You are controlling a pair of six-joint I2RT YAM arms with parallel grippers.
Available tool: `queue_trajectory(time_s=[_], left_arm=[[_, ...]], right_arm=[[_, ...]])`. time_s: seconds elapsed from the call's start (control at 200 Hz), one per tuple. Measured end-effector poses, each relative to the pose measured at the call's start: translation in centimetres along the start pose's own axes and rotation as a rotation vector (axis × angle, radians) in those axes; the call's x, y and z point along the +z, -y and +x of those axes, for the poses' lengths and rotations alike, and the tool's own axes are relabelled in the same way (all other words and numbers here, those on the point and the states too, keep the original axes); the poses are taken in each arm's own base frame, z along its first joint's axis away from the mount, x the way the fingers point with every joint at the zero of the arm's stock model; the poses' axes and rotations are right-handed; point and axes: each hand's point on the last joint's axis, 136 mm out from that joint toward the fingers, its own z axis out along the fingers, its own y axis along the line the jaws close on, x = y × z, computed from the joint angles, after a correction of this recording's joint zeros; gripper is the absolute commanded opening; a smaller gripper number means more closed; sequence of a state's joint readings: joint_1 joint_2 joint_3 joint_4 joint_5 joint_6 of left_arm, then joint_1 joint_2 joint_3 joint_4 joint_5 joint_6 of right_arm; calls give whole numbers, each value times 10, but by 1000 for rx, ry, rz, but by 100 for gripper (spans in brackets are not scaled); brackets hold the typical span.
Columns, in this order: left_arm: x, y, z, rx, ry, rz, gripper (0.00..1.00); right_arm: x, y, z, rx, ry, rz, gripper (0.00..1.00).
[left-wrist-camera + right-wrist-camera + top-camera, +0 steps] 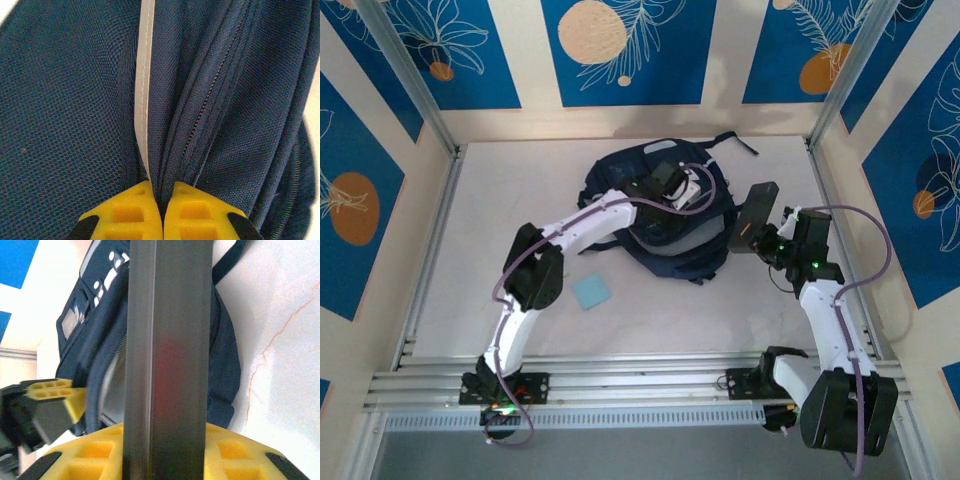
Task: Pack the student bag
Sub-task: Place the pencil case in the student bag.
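Left pincer (pixel 160 194) pinches student bag (pixel 65 100) fabric.

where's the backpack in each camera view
top external: student bag at centre-back of the table, under the left arm
left wrist: its navy fabric across the frame, pinched by the left gripper
right wrist: behind the dark box, on both sides
shared landmark: the left gripper clamped on the bag

Bright even light, soft shadows, blurred foreground
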State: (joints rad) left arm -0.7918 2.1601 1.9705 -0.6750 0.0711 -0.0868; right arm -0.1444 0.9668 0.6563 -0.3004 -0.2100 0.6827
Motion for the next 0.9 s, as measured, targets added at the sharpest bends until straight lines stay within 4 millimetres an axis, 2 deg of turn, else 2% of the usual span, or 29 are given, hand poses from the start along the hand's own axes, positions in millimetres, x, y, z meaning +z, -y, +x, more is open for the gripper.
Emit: queue_trajectory(time_s=[0.135, 0.275, 0.45, 0.555, 0.665, 0.9], left_arm=[[-17, -1, -12, -125, 33, 92, 0], [-23, -3, -22, -252, 56, 205, 0], [-32, -1, -37, -333, 99, 280, 0], [-36, 3, -46, -361, 126, 314, 0], [-39, 4, -54, -382, 154, 334, 0], [-43, 1, -68, -418, 203, 361, 0]], right_arm=[[-2, -4, -3, 24, 21, -22, 16], [12, -16, 4, 49, -14, -74, 13], [57, -41, 36, 55, -154, -120, 13], [85, -58, 47, 72, -218, -137, 13], [111, -75, 48, 112, -239, -164, 13], [175, -96, 49, 222, -299, -219, 15]])
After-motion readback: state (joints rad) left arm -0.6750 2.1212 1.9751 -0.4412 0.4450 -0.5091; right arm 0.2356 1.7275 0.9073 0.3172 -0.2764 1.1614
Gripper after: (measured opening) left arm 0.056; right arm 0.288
